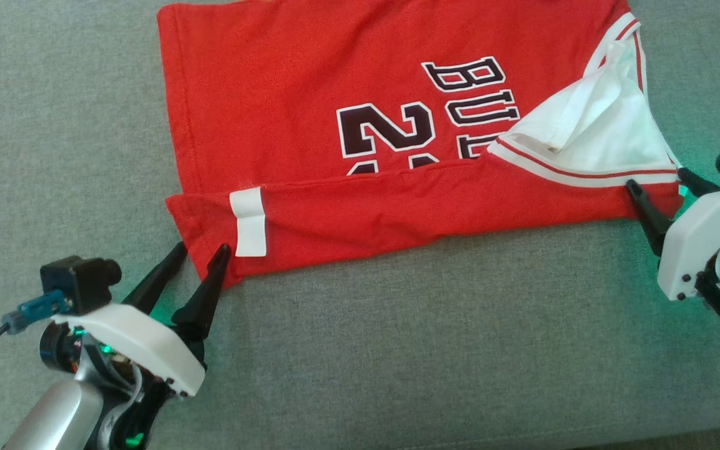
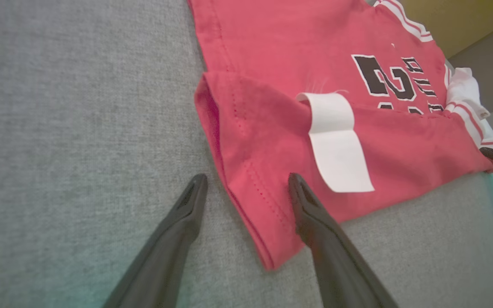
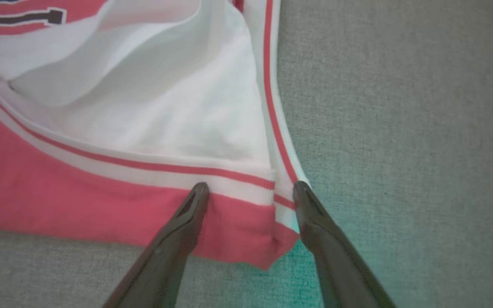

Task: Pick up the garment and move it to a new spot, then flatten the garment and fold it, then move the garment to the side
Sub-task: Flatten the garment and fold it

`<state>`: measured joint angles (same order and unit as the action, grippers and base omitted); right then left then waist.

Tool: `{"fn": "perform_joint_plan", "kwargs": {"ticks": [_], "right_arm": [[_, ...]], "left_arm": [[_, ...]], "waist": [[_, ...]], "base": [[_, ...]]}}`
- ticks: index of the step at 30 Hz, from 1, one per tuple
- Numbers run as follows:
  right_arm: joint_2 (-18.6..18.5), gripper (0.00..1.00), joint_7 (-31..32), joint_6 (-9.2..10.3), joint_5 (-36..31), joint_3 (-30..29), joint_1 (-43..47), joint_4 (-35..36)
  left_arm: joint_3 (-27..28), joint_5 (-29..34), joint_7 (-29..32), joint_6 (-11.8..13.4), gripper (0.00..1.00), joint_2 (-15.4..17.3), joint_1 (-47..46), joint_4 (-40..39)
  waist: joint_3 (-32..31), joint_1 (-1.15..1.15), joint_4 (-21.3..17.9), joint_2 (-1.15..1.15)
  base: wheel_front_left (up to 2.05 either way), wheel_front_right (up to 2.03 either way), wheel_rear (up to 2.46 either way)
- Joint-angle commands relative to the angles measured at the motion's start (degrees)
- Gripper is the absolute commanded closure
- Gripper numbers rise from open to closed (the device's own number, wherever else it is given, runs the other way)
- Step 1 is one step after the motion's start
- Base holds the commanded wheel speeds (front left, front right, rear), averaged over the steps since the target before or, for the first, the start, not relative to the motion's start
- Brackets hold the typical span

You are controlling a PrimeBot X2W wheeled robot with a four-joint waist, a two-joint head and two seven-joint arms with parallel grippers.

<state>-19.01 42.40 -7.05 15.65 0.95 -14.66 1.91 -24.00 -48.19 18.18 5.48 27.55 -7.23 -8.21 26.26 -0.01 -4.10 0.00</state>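
The left fingers [image 1: 210,281] stand released astride the folded near corner of the red garment [image 1: 310,112]; the right fingers [image 1: 644,209] gape at its striped corner; a white label [image 1: 250,228] lies just beyond the left pair; the grey worktop [image 1: 397,344] lies beneath.

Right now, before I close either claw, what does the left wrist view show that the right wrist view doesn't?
Left wrist view, not the right: the white label folded over the doubled edge of the jersey, and the left claw, open, straddling the hemmed corner. Right wrist view, closer than the left: the right claw, open, straddling the corner with the striped trim. Both: red jersey, dark lettering, striped trim, white inner fabric, grey surface.
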Motion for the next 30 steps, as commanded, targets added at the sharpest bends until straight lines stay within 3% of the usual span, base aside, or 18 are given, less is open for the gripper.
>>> {"fn": "perform_joint_plan", "kwargs": {"ticks": [1,3,4,5,6,7,8,15,24,30], "right_arm": [[-1.6,0.00,0.7,-0.44,0.3,1.1,0.6,1.2],[-1.9,0.00,1.4,-0.44,0.9,1.5,0.8,1.1],[-2.0,0.00,1.8,-0.44,1.1,1.6,0.9,1.0],[-2.1,0.00,2.3,-0.44,1.5,1.8,0.9,1.0],[-2.1,0.12,2.6,-0.44,1.8,2.0,0.9,0.9],[-2.1,0.67,2.8,-0.44,2.2,2.0,0.8,0.8],[-2.0,1.00,3.1,-0.44,2.7,2.0,0.8,0.6],[-2.1,1.00,3.9,-0.44,6.3,0.0,0.9,0.3],[-10.2,1.00,12.8,-0.44,14.1,-4.2,13.1,9.5],[-11.7,1.00,14.4,-0.44,16.3,-6.1,19.9,13.8]], "left_arm": [[-0.2,-0.5,1.8,-0.1,0.06,0.7,0.2,0.5],[-0.9,-0.5,2.5,-0.4,0.21,0.7,0.2,0.3],[-1.3,-0.4,2.8,-0.6,0.43,0.8,0.1,0.3],[-1.5,-0.4,3.1,-0.7,0.58,0.8,-0.1,0.3],[-1.9,-0.1,3.4,-0.8,0.91,1.0,-0.2,0.4],[-2.1,0.1,3.6,-0.9,1.00,1.2,-0.5,0.5],[-2.4,0.1,4.0,-1.2,1.00,1.3,-0.7,0.7],[-2.1,-1.4,6.8,-3.8,1.00,4.9,-1.1,0.3],[0.8,-5.7,10.8,-3.7,1.00,13.7,8.4,-9.5],[1.1,-7.3,9.7,-2.5,1.00,14.2,14.1,-12.6]], "waist": [[0.1,0.01,0.0,0.00],[0.3,0.01,-0.1,0.00],[0.4,0.01,-0.1,0.00],[0.5,0.01,-0.2,0.00],[0.6,0.01,-0.2,0.00],[0.6,0.01,-0.2,0.00],[0.6,0.01,-0.3,0.00],[-1.6,0.01,-0.3,0.00],[-4.9,0.01,-0.5,0.00],[-4.8,0.01,-0.8,0.00]], "base": [[0.00,0.00,0.00],[0.00,0.00,0.00],[0.00,0.00,0.00],[0.00,0.00,0.00],[0.00,0.00,0.00],[0.00,0.00,0.00],[0.00,0.00,0.00],[0.00,0.00,0.00],[0.00,0.00,0.00],[0.00,0.00,0.00]]}}
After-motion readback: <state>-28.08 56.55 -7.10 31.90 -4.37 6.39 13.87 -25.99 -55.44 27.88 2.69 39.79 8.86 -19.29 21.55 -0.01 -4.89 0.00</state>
